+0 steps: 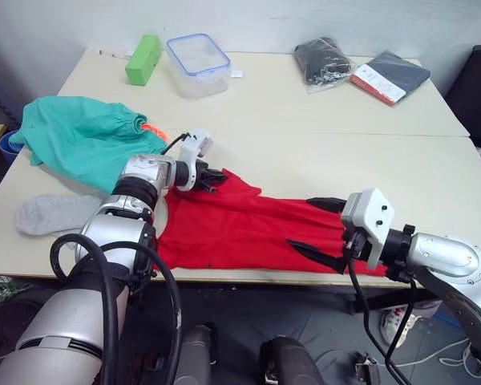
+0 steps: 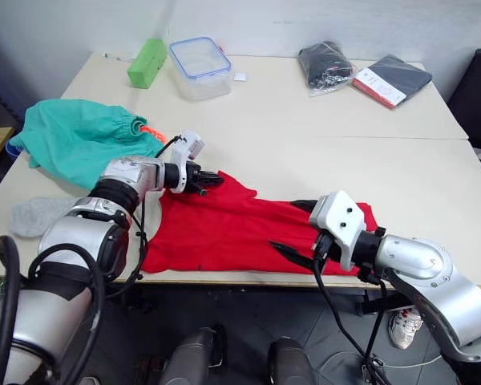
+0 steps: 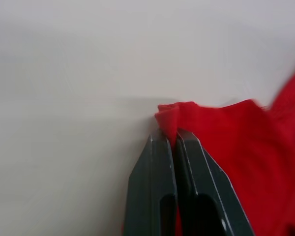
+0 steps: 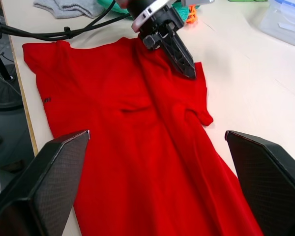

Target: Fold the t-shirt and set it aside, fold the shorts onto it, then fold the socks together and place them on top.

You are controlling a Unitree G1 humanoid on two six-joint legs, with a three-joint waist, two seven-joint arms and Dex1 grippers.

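My right gripper [image 1: 319, 232] hangs over the near end of the t-shirt [image 1: 240, 224], by the table's [image 1: 321, 120] front edge. Its two fingers [image 1: 313, 253] are spread wide, one on either side of the red cloth, and they hold nothing. In the right wrist view the shirt runs out flat between them, wrinkled down the middle, with one short sleeve sticking out to the side.

The shirt lies stretched along the front of the table, from my right gripper across to my left one. My left gripper [image 1: 212, 177] is at the shirt's far left corner. Its fingers are pressed together on a small fold of the red edge; the left wrist view shows the cloth pinched between the tips, bare tabletop beyond.

To my left, near the front edge, the socks [image 1: 52, 213] lie as a grey heap, apart from the shirt. Just behind them the shorts [image 1: 80, 136] sit bunched near the table's left edge, with the orange drawstring [image 1: 152, 129] poking out toward my left gripper.

Farther back stand a green block [image 1: 143, 58] and a clear box [image 1: 197, 62] with a blue-rimmed lid. Toward the far right lie a black bundle [image 1: 324, 61] in a clear bag and a dark booklet [image 1: 390, 76] with a red and white edge.
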